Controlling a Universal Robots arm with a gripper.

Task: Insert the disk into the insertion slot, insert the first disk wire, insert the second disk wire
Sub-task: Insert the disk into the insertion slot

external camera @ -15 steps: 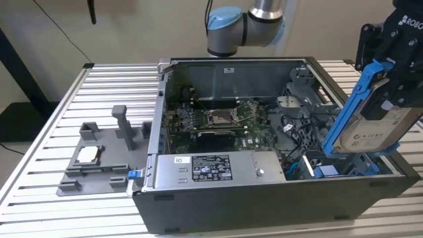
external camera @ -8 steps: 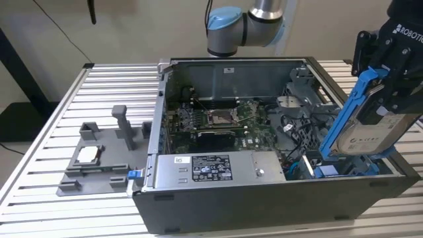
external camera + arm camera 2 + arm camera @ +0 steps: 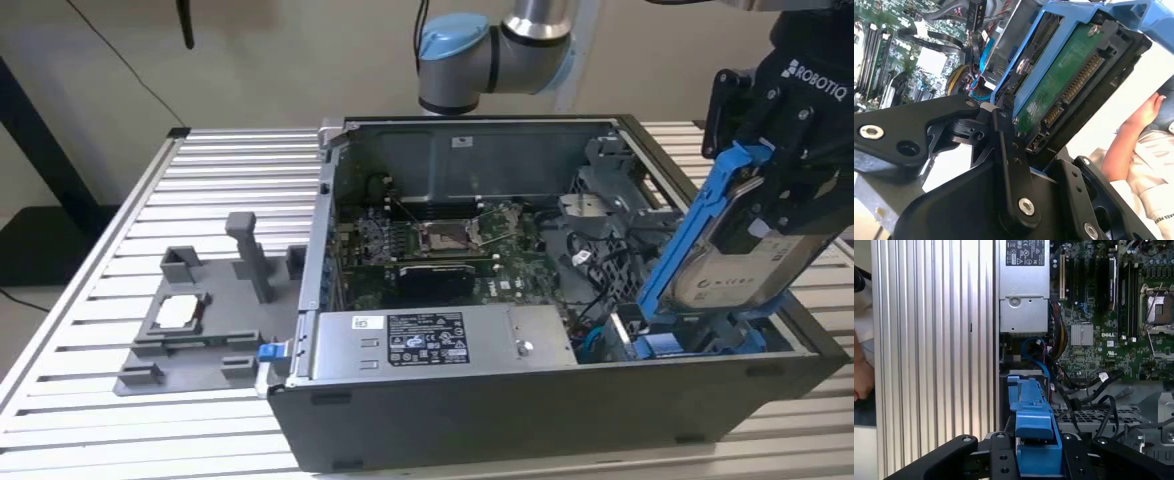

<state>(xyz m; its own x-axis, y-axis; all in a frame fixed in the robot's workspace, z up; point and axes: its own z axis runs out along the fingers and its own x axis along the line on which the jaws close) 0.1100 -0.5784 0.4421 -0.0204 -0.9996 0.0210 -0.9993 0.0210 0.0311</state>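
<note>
Left to right: grey fixture (image 3: 187, 320) at 9 o'clock, motherboard (image 3: 447, 240) at centre. At 3 o'clock your hand (image 3: 767, 197) clamps the blue-framed disk (image 3: 727, 270), tilted, lower end at the insertion slot (image 3: 674, 343) — pushed askew, it could jam or snag loose cables (image 3: 594, 262).

A slatted metal counter (image 3: 227, 170) carries an open computer case (image 3: 534, 410). A grey moulded fixture (image 3: 187, 345) lies just beside it.

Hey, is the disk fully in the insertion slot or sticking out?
Sticking out. The disk leans tilted in the gripper, lower end at the blue-edged insertion slot, most of it above the case.
</note>
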